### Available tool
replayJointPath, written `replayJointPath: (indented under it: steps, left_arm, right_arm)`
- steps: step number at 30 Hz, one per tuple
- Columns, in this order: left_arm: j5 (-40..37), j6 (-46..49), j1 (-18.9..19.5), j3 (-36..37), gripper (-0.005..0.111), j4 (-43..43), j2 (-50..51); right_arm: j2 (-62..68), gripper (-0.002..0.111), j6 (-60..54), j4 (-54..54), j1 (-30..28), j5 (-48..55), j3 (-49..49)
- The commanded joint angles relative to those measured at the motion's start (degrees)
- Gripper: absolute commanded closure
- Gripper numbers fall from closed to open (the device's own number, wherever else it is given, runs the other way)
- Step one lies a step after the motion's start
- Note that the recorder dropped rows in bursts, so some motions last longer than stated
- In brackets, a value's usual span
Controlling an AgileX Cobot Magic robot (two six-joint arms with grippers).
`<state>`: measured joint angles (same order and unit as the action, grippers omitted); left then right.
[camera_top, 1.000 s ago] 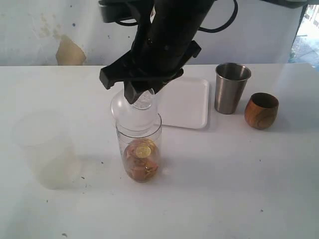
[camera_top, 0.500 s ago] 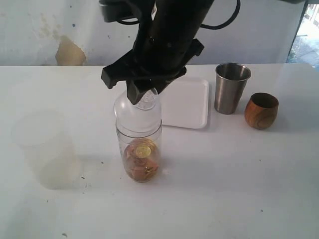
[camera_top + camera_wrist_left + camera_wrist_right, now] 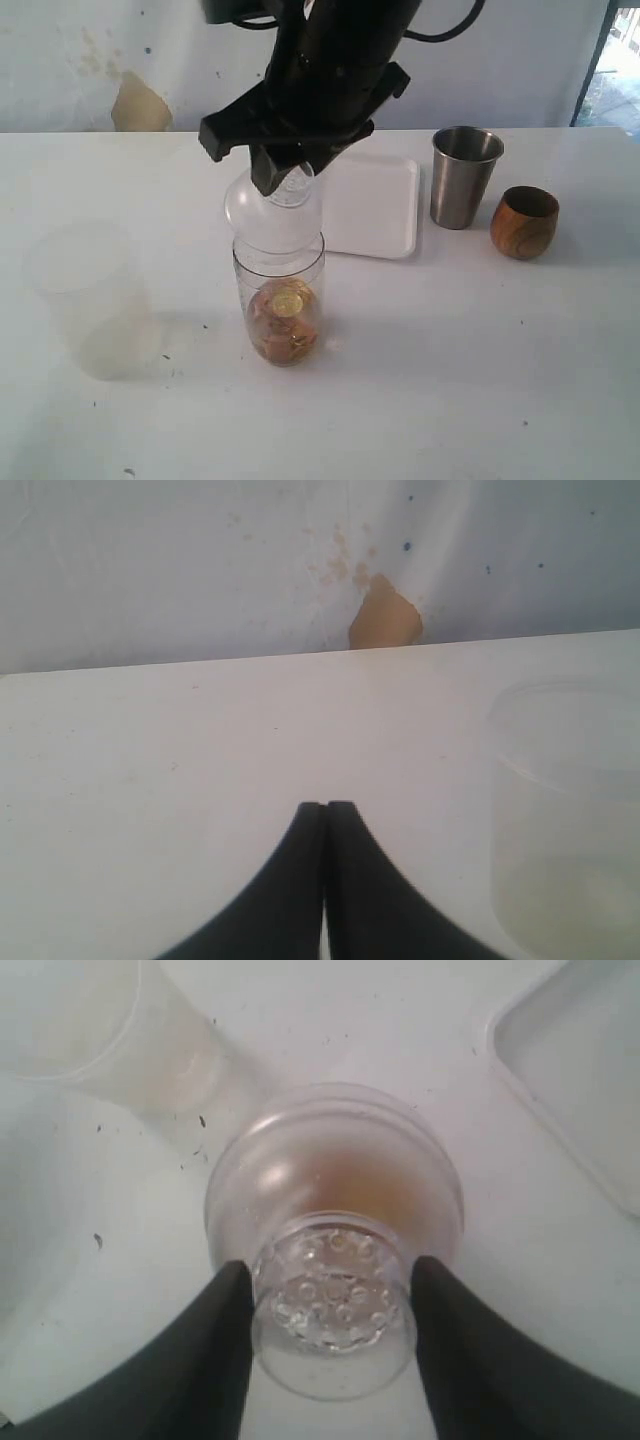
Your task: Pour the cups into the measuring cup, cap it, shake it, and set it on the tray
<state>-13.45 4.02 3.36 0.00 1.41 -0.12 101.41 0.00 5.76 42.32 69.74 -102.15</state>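
Right gripper (image 3: 289,182) — in the upper centre of the exterior view — grips the cap (image 3: 272,218) by its short round neck. The right wrist view shows one black finger (image 3: 215,1350) on each side of the neck, both in contact, jaws at a medium gap. The cap's dome sits directly over the measuring cup (image 3: 280,290), which stands upright at frame centre on the white table (image 3: 450,380). The dome's lower edge is a little above the cylinder rim, offset slightly to the left. Brown and golden contents (image 3: 285,322) fill the lower part of the measuring cup.

The tray (image 3: 380,215) lies flat just above and right of the measuring cup in the frame. The steel tumbler (image 3: 463,180) stands upright right of the tray, with the wooden cup (image 3: 524,222) near it, further right. A frosted plastic cup (image 3: 85,300) stands at the left, well apart.

Left gripper (image 3: 325,812) — fingertips pressed together, nothing between them.
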Motion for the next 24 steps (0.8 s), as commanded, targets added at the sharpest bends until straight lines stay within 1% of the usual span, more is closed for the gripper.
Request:
replayJointPath:
  steps: [1, 6, 24]
  left_arm:
    - [0.18, -0.11, -0.04, 0.00, 0.107, -0.54, 0.12]
    - [0.18, -0.11, -0.04, 0.00, 0.107, -0.54, 0.12]
    - [0.18, -0.11, -0.04, 0.00, 0.107, -0.54, 0.12]
  right_arm:
    - [-2.55, 0.108, 0.00, -0.14, -0.01, 0.22, -0.17]
    - [-3.44, 0.108, 0.00, 0.00, -0.01, 0.22, 3.39]
    - [-1.24, 0.108, 0.00, -0.21, -0.01, 0.22, 3.57]
